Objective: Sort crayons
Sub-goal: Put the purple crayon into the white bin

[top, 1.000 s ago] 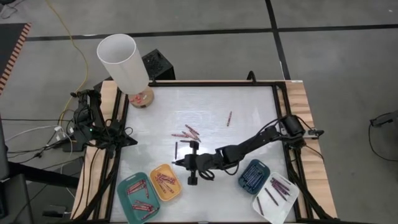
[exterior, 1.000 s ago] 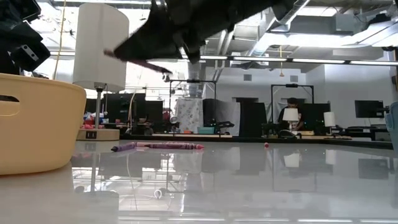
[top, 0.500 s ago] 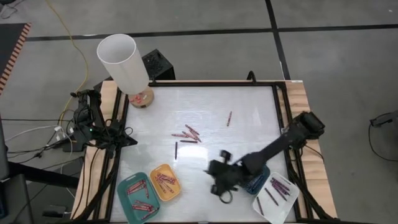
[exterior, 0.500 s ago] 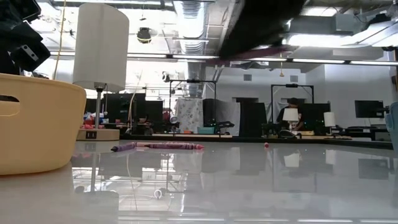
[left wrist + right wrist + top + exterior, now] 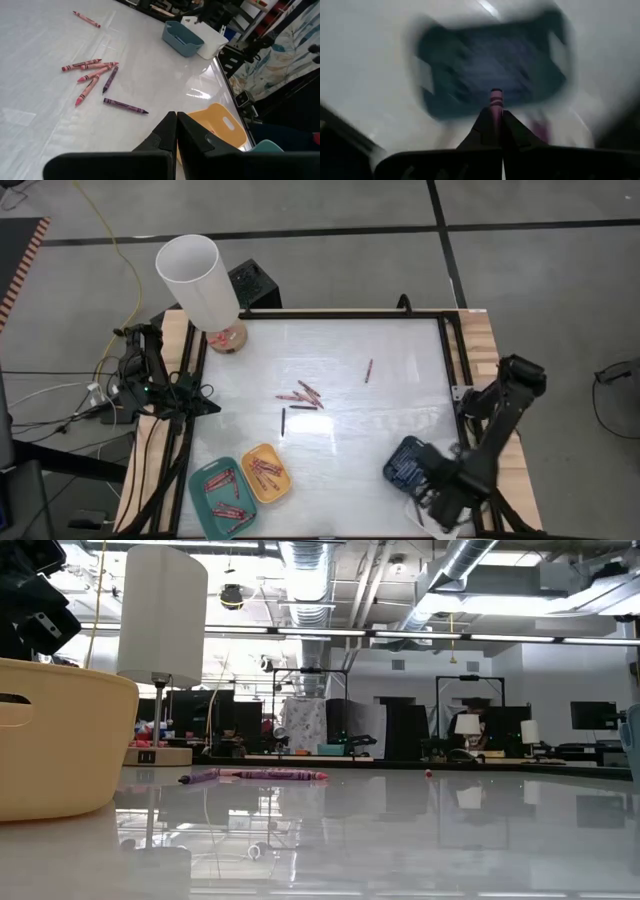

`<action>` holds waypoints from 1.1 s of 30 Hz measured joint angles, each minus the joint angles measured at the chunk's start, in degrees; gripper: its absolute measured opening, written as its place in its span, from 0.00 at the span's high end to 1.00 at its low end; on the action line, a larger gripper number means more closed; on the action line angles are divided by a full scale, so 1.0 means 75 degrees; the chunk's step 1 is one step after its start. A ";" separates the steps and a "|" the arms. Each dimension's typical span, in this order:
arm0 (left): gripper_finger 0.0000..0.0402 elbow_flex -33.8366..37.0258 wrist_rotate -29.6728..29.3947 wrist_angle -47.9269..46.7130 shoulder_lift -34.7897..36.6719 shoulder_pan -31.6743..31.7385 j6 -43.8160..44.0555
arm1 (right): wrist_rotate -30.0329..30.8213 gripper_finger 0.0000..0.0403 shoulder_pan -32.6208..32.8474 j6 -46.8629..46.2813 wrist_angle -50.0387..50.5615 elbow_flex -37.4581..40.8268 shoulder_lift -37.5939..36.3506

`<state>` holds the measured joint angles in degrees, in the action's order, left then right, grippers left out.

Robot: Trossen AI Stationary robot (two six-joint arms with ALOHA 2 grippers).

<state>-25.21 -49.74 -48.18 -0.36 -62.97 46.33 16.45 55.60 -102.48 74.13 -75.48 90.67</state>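
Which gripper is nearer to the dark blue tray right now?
The right. The right gripper, shut on a crayon, hovers beside the dark blue tray, while the left gripper is parked at the table's far left edge.

So on the table (image 5: 400, 400) I count seven loose crayons (image 5: 90, 74): a bunch of five, one dark one (image 5: 125, 106) nearby, one pink one (image 5: 368, 370) off alone. Four trays (image 5: 266, 473), one lamp (image 5: 200, 282), two robot arms (image 5: 500, 415).

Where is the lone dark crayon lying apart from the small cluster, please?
In the high view, the dark crayon lies left of centre on the table, just below-left of the crayon cluster and above the yellow tray.
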 joint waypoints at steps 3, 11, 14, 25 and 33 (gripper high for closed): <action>1.00 0.0000 0.0000 -0.0003 0.0000 -0.0001 0.0000 | -0.1256 0.99 0.0577 -0.1431 0.0801 0.0000 0.0025; 1.00 0.0000 0.0003 0.0000 0.0000 0.0002 0.0000 | -0.1684 0.99 0.1527 -0.3112 0.0446 0.0343 0.0142; 1.00 0.0000 0.0006 -0.0002 0.0000 -0.0001 0.0000 | -0.1618 0.99 0.1511 -0.2995 0.0456 0.0383 0.0438; 1.00 0.0000 0.0000 -0.0003 0.0000 0.0001 0.0000 | -0.1591 0.99 0.1056 -0.2081 -0.0203 0.0382 0.1580; 1.00 0.0000 -0.0002 -0.0004 -0.0001 0.0000 0.0000 | -0.1571 0.94 0.1028 -0.1952 -0.0467 0.0382 0.1833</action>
<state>-25.21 -49.75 -48.22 -0.37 -62.97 46.33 4.67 63.31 -117.12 70.63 -72.62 104.42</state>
